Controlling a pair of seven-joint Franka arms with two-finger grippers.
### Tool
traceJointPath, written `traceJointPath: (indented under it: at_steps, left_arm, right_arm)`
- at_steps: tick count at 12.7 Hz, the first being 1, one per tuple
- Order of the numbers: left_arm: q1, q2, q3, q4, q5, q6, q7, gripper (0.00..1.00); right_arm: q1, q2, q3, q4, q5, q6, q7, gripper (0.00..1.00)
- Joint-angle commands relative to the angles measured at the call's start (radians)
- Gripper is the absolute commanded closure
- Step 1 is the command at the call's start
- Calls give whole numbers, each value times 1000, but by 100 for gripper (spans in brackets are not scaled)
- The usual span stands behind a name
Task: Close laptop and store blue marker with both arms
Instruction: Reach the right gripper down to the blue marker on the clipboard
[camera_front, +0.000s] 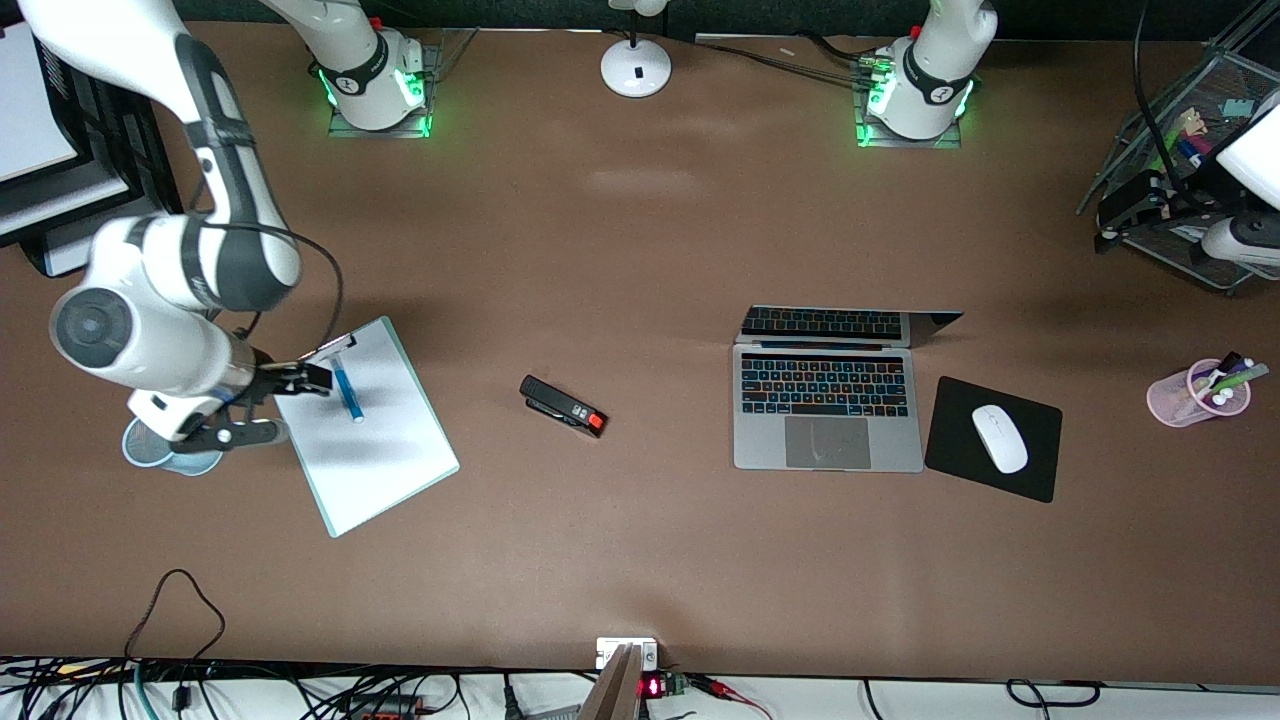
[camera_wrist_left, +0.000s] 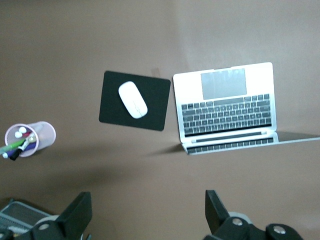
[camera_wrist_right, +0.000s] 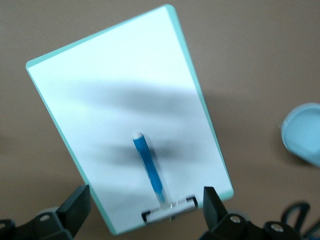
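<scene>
The laptop (camera_front: 828, 410) lies open in the middle of the table toward the left arm's end, its lid (camera_front: 850, 325) tilted far back. It also shows in the left wrist view (camera_wrist_left: 225, 107). The blue marker (camera_front: 347, 390) lies on a white clipboard (camera_front: 370, 450) toward the right arm's end. My right gripper (camera_front: 270, 405) is open and empty, well above the clip end of the clipboard. In the right wrist view (camera_wrist_right: 145, 207) the marker (camera_wrist_right: 148, 167) lies between its fingers. My left gripper (camera_wrist_left: 147, 210) is open and empty, held high over bare table near the wire tray.
A black stapler (camera_front: 563, 406) lies between clipboard and laptop. A white mouse (camera_front: 1000, 438) sits on a black mouse pad (camera_front: 950, 455) beside the laptop. A pink cup of pens (camera_front: 1200, 392), a wire tray (camera_front: 1215, 100), a light-blue cup (camera_front: 165, 455) and a lamp base (camera_front: 636, 67) stand around.
</scene>
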Motion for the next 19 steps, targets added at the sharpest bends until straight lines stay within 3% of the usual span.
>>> traceJointPath:
  at_steps: [1,5,11,14,19]
  left_arm:
    - [-18,70,-21,26,4,-90,5,0]
    - [-14,76,-23,29,6,-120,4,0]
    - [-38,157,-26,31,3,-138,15,0]
    - [-99,183,-40,-10,-8,-147,-100,0]
    - [-175,249,-55,-58,-23,-135,-166,0]
  right_arm:
    - [3,29,-5,-8,-5,87,-133,0]
    - [-9,67,-5,-34,4,186,-321,0]
    - [12,141,-5,-40,9,219,-323,0]
    - [22,147,-5,-60,9,220,-324,0]
    - [22,165,-5,-71,10,222,-321,17]
